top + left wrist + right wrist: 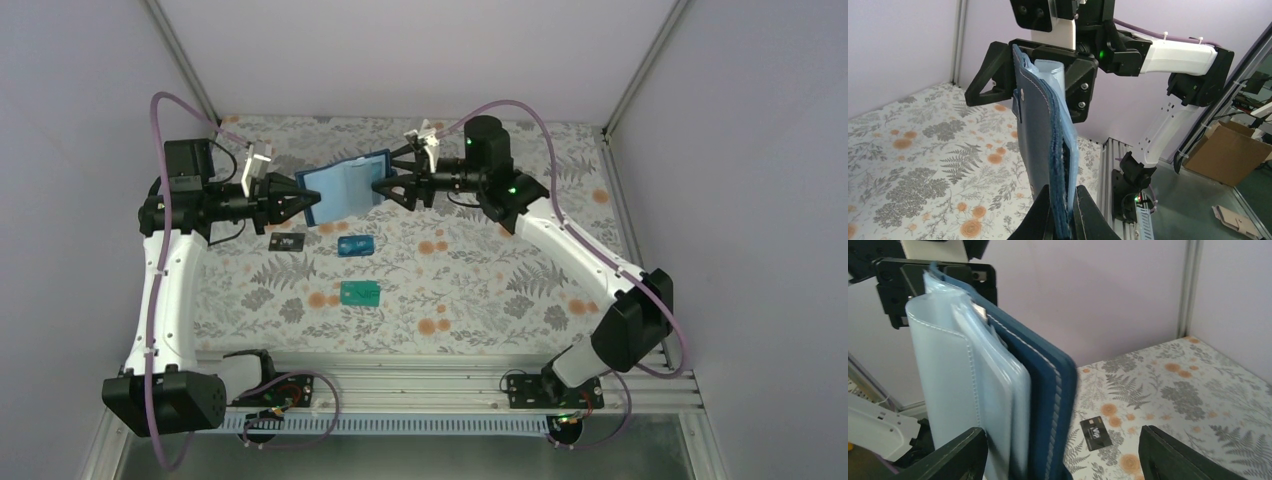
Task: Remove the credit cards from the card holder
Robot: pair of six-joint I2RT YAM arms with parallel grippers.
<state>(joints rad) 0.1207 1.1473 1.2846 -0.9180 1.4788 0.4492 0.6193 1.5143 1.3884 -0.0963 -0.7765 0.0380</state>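
Holding the small navy-blue, book-style card holder (pixel 345 190) up in the air right now, over the far side of the floral-patterned table (pixel 480 290), strung between my two arms. It's fanned open, and the right wrist view shows its pale grey-blue pockets. My left jaws are pressed together on its stitched edge, pinching it, and that's the only real grip on it. My right jaws are spread wide at the opposite end, one finger on either side of the pockets, not squeezing anything.

Down on the table there's a small dark rectangular card (pixel 287 241), a thin bright blue card (pixel 355 246) near it, and a teal-green card (pixel 360 292) a bit closer to my bases. All three lie flat and apart from each other. So I'd guess the job is mostly done, though I can't tell if a pocket hides another one.

What worries me is that the left pinch sits on a narrow strip of a floppy thing. If the right jaws close on a whole bundle of pockets instead of a single card and then pull, the holder could get yanked out of that pinch and drop onto the cards. Closing off-centre could also just crumple the pockets. And if the left lets go with the right spread like this, nothing catches it.
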